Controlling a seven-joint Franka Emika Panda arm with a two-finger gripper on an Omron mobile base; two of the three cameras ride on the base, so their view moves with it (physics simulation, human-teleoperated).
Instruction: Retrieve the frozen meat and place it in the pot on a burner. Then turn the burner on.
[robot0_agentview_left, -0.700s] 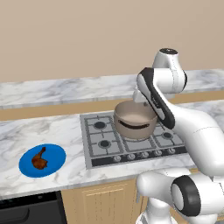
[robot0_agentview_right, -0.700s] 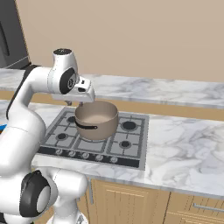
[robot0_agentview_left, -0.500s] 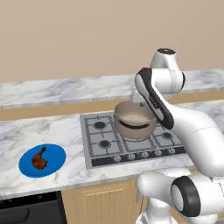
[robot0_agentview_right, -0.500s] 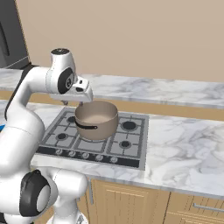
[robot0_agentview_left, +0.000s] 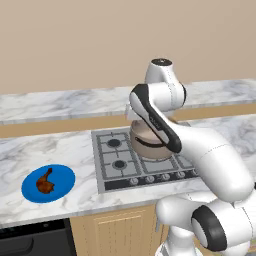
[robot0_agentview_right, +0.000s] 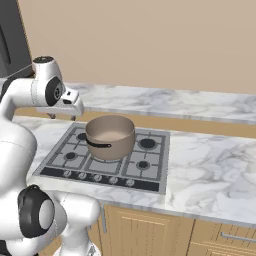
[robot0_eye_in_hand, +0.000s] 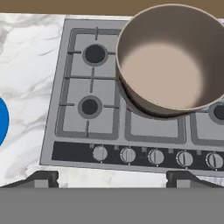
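- Marble counter (robot0_agentview_left: 60, 145) runs below a plain tan wall, with a steel gas stove (robot0_agentview_left: 115, 162) set into it; the stove serves as landmark for everything else.
- Pot (robot0_agentview_right: 110, 136), tan-brown with a pale, bare inside and a dark side handle, sits on the stove's middle burner.
- Frozen meat (robot0_agentview_left: 45, 182) lies on a round blue plate (robot0_agentview_left: 60, 181), on the counter well to the left of the stove.
- Gripper (robot0_eye_in_hand: 113, 177) hangs above the stove's front edge, over its row of knobs (robot0_eye_in_hand: 127, 154), jaws spread wide and holding nothing.
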